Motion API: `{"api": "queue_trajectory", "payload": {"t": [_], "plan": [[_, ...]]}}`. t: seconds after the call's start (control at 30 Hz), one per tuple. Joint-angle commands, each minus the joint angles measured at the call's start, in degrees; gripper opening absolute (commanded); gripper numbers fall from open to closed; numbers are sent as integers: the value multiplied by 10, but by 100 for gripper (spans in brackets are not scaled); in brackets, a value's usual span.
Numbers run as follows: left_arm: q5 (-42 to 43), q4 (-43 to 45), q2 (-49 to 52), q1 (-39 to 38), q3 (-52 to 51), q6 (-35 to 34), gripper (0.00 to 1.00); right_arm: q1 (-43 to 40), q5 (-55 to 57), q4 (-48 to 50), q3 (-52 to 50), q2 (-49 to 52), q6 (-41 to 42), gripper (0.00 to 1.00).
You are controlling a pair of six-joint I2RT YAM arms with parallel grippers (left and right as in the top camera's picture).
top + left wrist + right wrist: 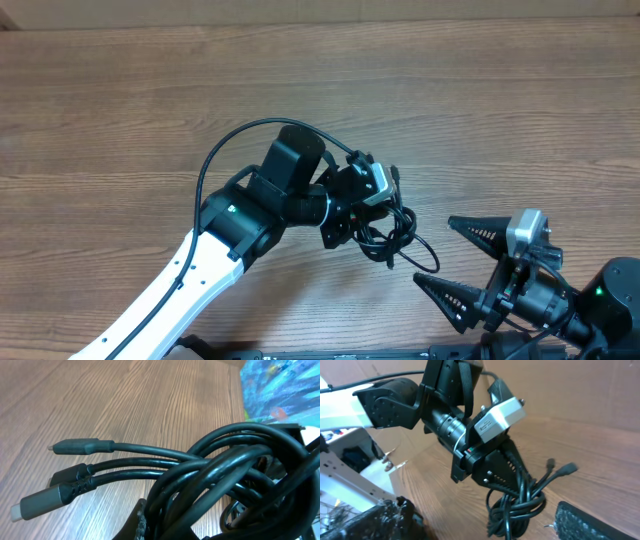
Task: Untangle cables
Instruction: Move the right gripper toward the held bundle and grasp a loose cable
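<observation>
The cables (396, 232) are a knotted bundle of thin black cords just right of the table's middle. My left gripper (368, 226) is shut on the top of the bundle, which hangs from it in loops (517, 505). In the left wrist view the cables (225, 475) fill the frame, and three plug ends (75, 447) stick out to the left over the wood. One of the left fingers (140, 521) shows beside the cords. My right gripper (432, 252) stands open just right of the bundle, its tips pointing toward the bundle and not touching it.
The wooden table (150, 100) stretches bare to the back and left. The left arm's white link (170, 285) runs in from the bottom left, with its own thick black wire (215, 155) arching above it. The right arm's base (610, 300) sits at the bottom right corner.
</observation>
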Motion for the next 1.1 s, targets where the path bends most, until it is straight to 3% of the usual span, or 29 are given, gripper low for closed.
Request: {"api": "queue_trajectory", "payload": {"t": [0.0,0.13,0.5,0.57,0.63,0.8,1.07], "plan": [[21,19,-13,-7,18,11,4,-2,-12,-5,11,3,-18,91],[21,32,-13,-7,19,10,4,-2,21,-19,11,3,-18,72],[52,108,-13,-16,19,-31,4,-2,45,-69,11,3,-66,67],[50,113,-13,-16,19,-32,4,-2,46,-74,11,3,-74,54],[50,113,-13,-16,19,-32,4,-2,46,-71,11,3,-74,36],[46,96,-12,-16,19,-32,4,-2,45,-64,11,3,-73,6],[44,80,-11,-15,19,-32,4,-2,46,-44,11,3,-53,4]]}}
